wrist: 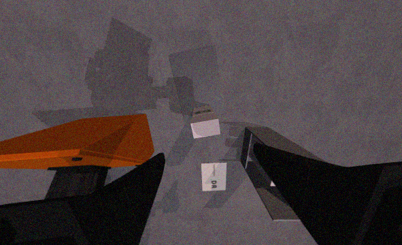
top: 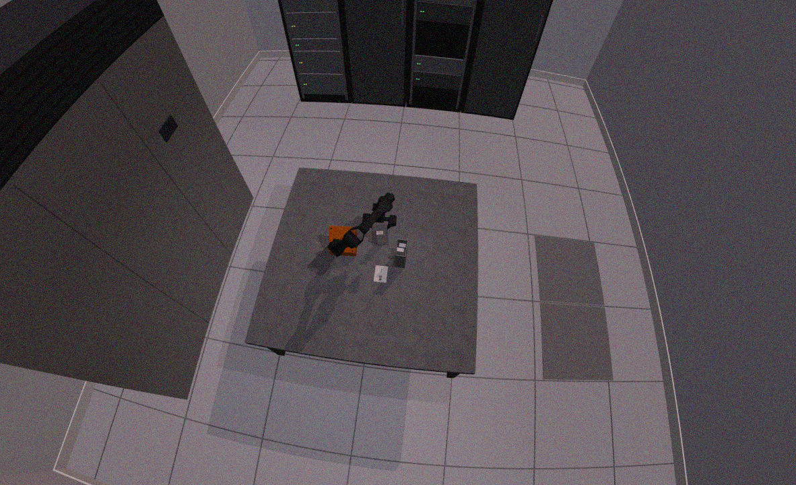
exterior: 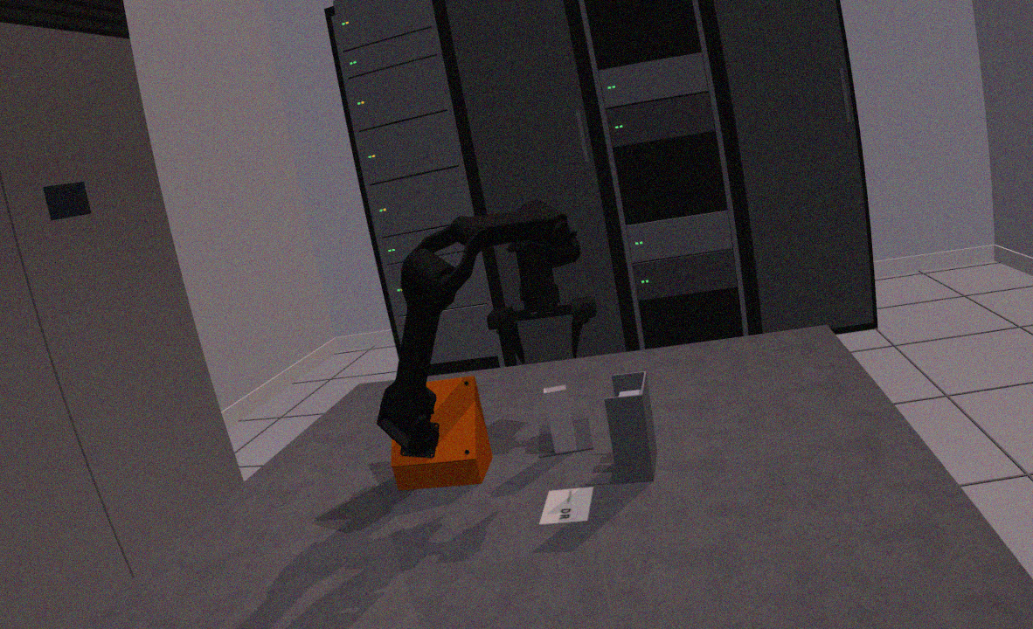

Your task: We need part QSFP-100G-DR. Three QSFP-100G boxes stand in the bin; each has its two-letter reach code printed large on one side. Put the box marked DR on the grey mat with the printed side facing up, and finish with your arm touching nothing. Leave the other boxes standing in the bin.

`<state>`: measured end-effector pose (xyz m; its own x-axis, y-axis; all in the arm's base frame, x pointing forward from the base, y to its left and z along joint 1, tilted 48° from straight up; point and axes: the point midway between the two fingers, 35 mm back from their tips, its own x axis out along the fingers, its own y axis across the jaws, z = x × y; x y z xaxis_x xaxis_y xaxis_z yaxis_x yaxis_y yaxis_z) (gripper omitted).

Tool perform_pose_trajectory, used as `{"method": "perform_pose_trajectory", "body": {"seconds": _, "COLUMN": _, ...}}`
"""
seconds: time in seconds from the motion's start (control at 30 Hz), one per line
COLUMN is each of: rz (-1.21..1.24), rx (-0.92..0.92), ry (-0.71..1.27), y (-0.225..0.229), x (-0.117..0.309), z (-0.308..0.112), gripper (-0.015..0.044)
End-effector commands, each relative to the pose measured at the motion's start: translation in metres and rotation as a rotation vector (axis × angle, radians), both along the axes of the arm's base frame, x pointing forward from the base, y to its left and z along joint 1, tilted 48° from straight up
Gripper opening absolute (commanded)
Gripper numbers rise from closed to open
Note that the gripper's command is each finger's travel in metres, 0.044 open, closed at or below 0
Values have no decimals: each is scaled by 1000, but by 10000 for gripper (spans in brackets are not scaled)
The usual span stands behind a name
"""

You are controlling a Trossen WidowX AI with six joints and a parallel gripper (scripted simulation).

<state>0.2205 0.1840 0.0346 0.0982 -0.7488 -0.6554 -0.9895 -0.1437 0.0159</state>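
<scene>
- Surface [top: 437,313] [exterior: 739,508] [wrist: 323,68]: carries everything below.
- Arm [top: 364,223] [exterior: 419,336]: foot at the orange block [top: 333,232] [exterior: 454,422] [wrist: 119,136].
- Hand [top: 384,214] [exterior: 547,358] [wrist: 209,152]: wide open, holding nothing, above the mat.
- Bin [top: 401,263] [exterior: 631,441] [wrist: 282,211]: two white tops [top: 400,249] inside.
- Mat [top: 384,241] [exterior: 581,436] [wrist: 235,150]: one box [top: 380,232] [exterior: 559,422] [wrist: 205,128] upright on it; its code can't be read.
- Card [top: 380,273] [exterior: 566,506] [wrist: 213,177]: flat, marked DR.

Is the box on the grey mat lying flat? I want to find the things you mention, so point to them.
No, in the exterior view the box [top: 380,232] [exterior: 559,419] [wrist: 205,128] stands upright.
</scene>
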Motion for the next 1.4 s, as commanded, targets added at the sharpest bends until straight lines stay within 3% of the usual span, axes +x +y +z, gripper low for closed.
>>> {"method": "perform_pose_trajectory", "body": {"seconds": 0.0, "rz": 61, "rx": -99, "ry": -49, "y": 3, "x": -4, "z": -6, "gripper": 440}}
{"method": "perform_pose_trajectory", "body": {"seconds": 0.3, "rz": 85, "rx": -135, "ry": -70, "y": 4, "x": -5, "z": -9, "gripper": 440}}
{"method": "perform_pose_trajectory", "body": {"seconds": 0.83, "rz": 47, "rx": -196, "ry": -57, "y": 13, "x": 3, "z": -57, "gripper": 440}}
{"method": "perform_pose_trajectory", "body": {"seconds": 1.37, "rz": 57, "rx": -255, "ry": -29, "y": -4, "x": 7, "z": -63, "gripper": 440}}
